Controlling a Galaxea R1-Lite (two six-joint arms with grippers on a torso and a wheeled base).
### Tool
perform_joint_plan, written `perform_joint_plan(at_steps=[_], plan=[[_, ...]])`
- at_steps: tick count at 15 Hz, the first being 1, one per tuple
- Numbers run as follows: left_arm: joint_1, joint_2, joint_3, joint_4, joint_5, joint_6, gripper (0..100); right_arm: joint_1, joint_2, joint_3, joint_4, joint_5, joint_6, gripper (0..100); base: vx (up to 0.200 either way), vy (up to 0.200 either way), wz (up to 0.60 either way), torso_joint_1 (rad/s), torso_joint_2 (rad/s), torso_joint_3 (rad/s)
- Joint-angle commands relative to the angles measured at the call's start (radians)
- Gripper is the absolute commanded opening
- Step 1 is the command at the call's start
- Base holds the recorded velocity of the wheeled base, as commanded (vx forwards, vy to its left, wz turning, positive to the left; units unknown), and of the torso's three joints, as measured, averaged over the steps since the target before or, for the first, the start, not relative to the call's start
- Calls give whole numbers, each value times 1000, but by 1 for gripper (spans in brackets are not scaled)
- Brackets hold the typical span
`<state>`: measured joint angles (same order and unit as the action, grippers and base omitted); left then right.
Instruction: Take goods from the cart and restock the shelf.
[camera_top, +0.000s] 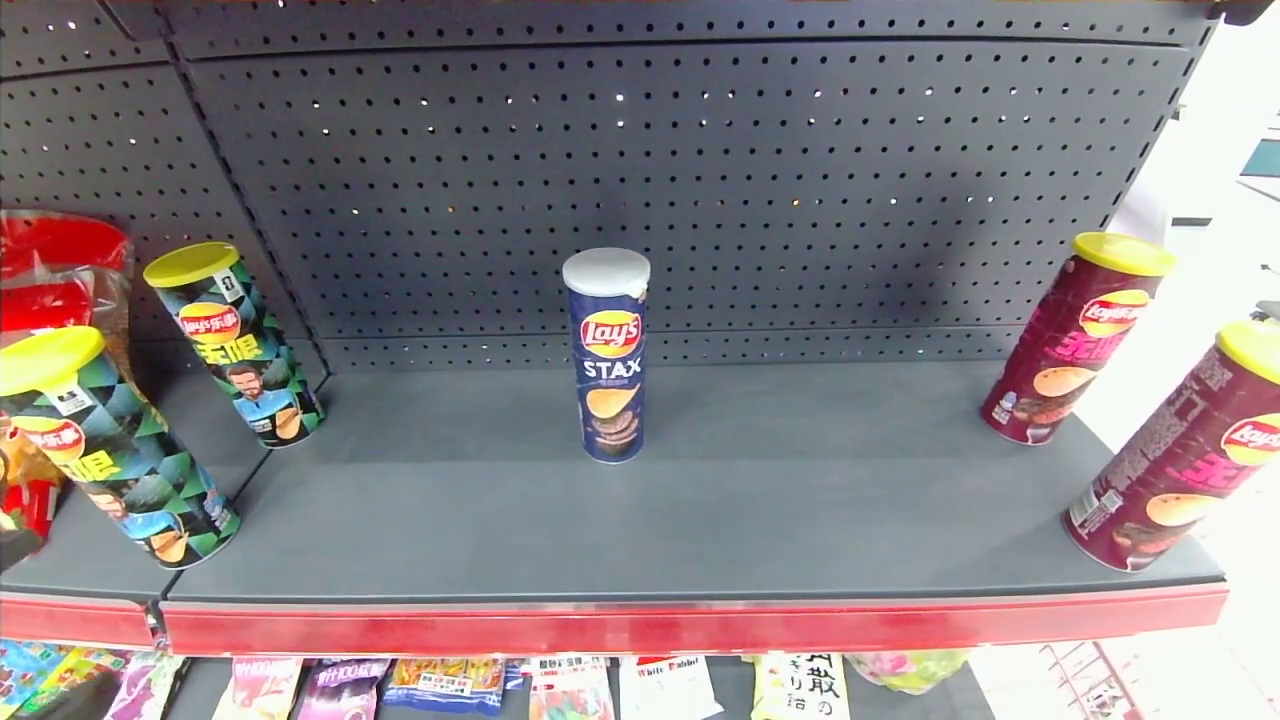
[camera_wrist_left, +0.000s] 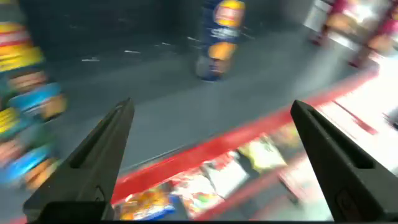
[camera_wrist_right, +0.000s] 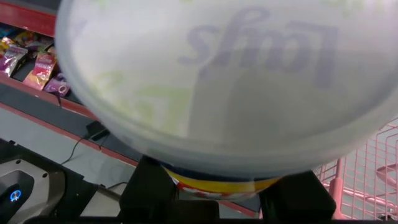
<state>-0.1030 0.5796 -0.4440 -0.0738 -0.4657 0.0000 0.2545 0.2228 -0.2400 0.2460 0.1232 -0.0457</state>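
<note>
**Step in hand (judged):** carry stage of the restock, with one can lifted and not yet on the shelf

**Right gripper** (camera_wrist_right: 221, 186): fingers clamped on the sides of a cardboard chip can with a cloudy white plastic lid (camera_wrist_right: 224, 87). The lid faces the wrist camera, and the can hangs over the aisle floor near the pink wire cart (camera_wrist_right: 367, 177), apart from the shelving

**Left gripper** (camera_wrist_left: 211, 106): fingers spread wide with nothing between them, out in front of the red front lip (camera_wrist_left: 249, 134)

**Dark grey metal shelf board** (camera_top: 700, 520):
- Middle: one dark blue chip can with a pale grey lid (camera_top: 607, 360), upright
- Left: two teal-and-black cans with yellow lids (camera_top: 235, 345)
- Right: two maroon cans with yellow lids (camera_top: 1075, 340)
- Bare board lies either side of the blue can

**Next move (judged):** raise the held can over the red lip and set it upright on bare board beside the blue one without nudging it, then open the fingers

**Hidden or cut off:**
- The lid covers most of the held can's body, leaving only a yellow-and-red band showing
- The right fingertips sit behind the lid
- The cart is cropped at the edge, so its contents cannot be told
</note>
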Motion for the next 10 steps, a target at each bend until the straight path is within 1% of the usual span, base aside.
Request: perform_joint_plan(at_steps=[1,2,3,4,5,6,7,8,9,10], plan=[[-86,499,-53,-245,-140,120,100,0,0,-2,-1,0,0,0,0,0,0,0,0,0],[-89,579,-53,-327,-172,126,100,0,0,-1,-1,-2,0,0,0,0,0,0,0,0],[-89,717,-64,-457,-231,129,100,0,0,-2,-1,-2,0,0,0,0,0,0,0,0],[-96,783,-81,-508,-249,129,100,0,0,-2,-1,-2,0,0,0,0,0,0,0,0],[-107,833,-113,-532,-263,130,100,0,1,-2,-1,-2,0,0,0,0,0,0,0,0],[-126,888,-173,-540,-278,132,100,-1,0,-1,-1,-4,1,0,0,0,0,0,0,0],[-132,913,-197,-540,-281,137,100,-1,0,1,1,-4,1,0,0,0,0,0,0,0],[-136,974,-251,-546,-291,181,100,-1,0,1,1,-7,1,0,0,0,0,0,0,0],[-136,1023,-285,-552,-314,236,100,-1,0,2,1,-10,1,0,0,0,0,0,0,0],[-139,1088,-337,-552,-353,290,100,-1,0,2,1,-11,1,0,0,0,0,0,0,0]])
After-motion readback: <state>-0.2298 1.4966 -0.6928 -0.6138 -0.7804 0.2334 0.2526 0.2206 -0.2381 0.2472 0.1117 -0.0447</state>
